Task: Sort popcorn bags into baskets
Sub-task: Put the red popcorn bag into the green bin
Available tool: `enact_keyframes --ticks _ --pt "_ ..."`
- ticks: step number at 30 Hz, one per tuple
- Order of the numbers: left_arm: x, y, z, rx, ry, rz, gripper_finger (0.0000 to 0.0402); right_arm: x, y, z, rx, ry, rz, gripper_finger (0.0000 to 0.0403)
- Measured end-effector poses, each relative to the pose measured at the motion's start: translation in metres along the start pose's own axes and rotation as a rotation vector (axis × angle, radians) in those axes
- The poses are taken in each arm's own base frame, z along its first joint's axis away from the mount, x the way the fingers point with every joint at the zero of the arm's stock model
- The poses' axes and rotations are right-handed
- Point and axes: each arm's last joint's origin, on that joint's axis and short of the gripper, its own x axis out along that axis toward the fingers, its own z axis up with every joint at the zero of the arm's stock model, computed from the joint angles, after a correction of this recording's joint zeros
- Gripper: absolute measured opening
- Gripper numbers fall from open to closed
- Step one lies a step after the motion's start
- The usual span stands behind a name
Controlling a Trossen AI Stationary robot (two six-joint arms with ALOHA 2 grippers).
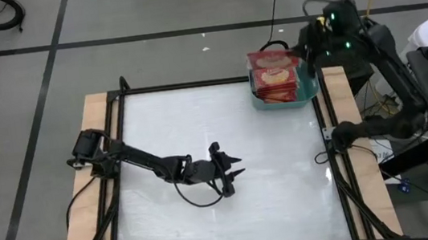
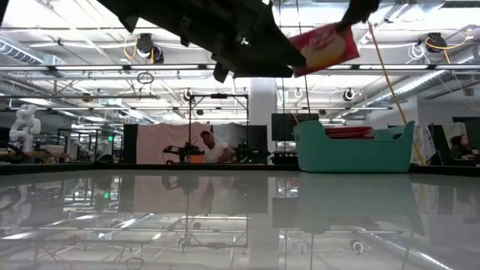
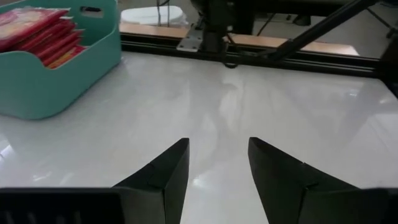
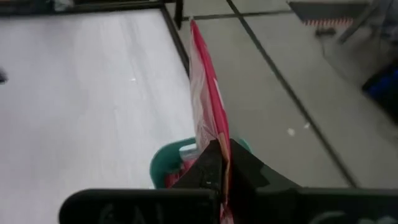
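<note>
Right gripper (image 4: 219, 163) clamped on one popcorn bag (image 4: 205, 93) apparently above teal basket (image 1: 308, 93); left gripper (image 3: 217, 163) parted, empty, mid-table.

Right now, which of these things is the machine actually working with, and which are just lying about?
Part of the job:
- red popcorn bag pinched shut in the right pincer, above the tub
- stacked popcorn bags
- teal tub
- left pincer, open and empty, mid-table

Just lying about:
- cables on the floor
- a person seated far behind
</note>
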Motion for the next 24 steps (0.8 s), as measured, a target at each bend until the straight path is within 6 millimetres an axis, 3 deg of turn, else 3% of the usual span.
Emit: enact_keyframes --ticks 6,11,15,24 --pt "-0.005 -0.012 -0.002 0.009 0.004 -0.03 0.0168 0.025 -0.048 -0.022 0.236 0.052 0.027 0.0" --pt "-0.009 -0.021 -0.004 0.014 0.005 -0.053 0.0168 0.043 -0.074 -0.041 0.358 0.083 0.101 0.0" --pt "-0.011 -0.026 -0.005 0.023 0.006 -0.067 0.0168 0.056 -0.087 -0.053 0.449 0.124 0.129 0.0" --pt "-0.012 -0.027 -0.006 0.029 0.006 -0.07 0.0168 0.074 -0.093 -0.067 0.583 0.265 0.148 0.0"
